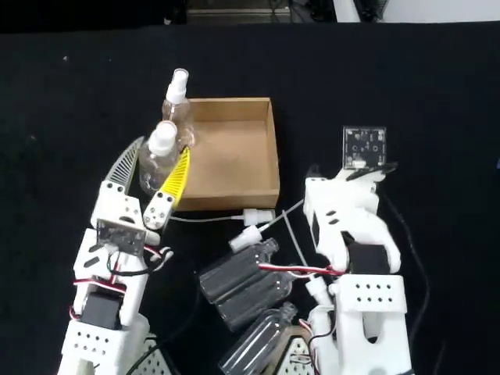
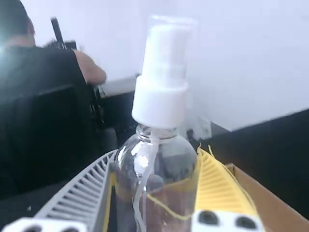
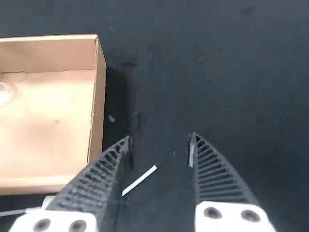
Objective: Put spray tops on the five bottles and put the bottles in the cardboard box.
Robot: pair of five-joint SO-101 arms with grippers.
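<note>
In the left wrist view, a clear plastic bottle (image 2: pixel 159 179) with a white spray top (image 2: pixel 161 92) is seen clamped in the left hand (image 2: pixel 157 153). The high view places it at the brown cardboard box's (image 1: pixel 274 148) left wall, beside a second capped bottle (image 1: pixel 178 108), possibly outside the box. The right hand (image 3: pixel 160 140) is held open above the black desk (image 3: pixel 231 72). Three clear uncapped bottles (image 1: pixel 234 275) are seen lying between the arms.

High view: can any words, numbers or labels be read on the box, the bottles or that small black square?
No text can be read.
The box is plain cardboard.
The bottles are clear, with no labels.
The black square bears pale marks, too small to read.
</note>
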